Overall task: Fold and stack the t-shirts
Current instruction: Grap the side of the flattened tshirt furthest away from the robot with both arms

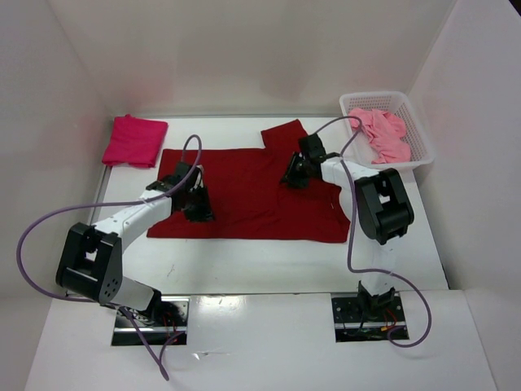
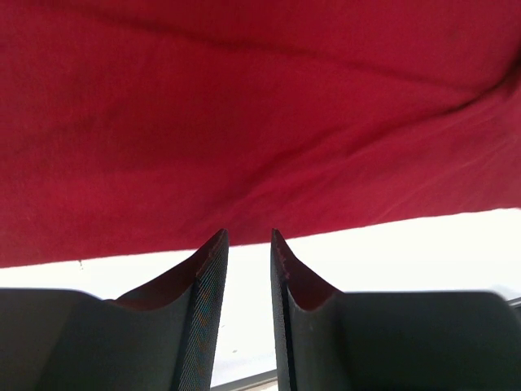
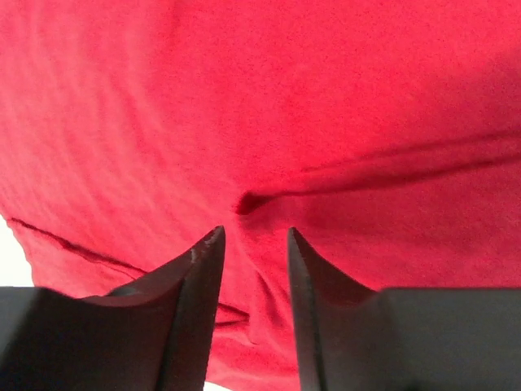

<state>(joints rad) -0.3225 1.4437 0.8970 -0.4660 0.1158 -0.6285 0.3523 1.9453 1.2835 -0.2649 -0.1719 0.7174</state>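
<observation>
The white mesh basket [image 1: 421,142] stood at the far right corner of the table [image 1: 244,265]. The light pink shirt [image 1: 383,134] lay crumpled inside it, and part of the cloth rose to about the height of the rim. The bright crimson-pink shirt [image 1: 134,140] lay folded into a small block at the far left corner. It was well apart from the basket.

The dark red shirt [image 1: 252,199] lay spread flat across the middle of the table, with one sleeve pointing toward the far side.

The left pincer [image 1: 198,213] was low over the left part of this shirt, near its front edge. In the left wrist view its fingers [image 2: 207,285] stood only a narrow gap apart. Nothing was between them, and their tips were at the hem where red cloth [image 2: 260,122] met white table [image 2: 407,252].

The right pincer [image 1: 290,181] was over the shirt's far right part, beside the sleeve. Its fingers [image 3: 199,277] were likewise slightly parted and gripped nothing. Red cloth [image 3: 260,98] filled the right wrist view, with a small pucker just beyond the tips.
</observation>
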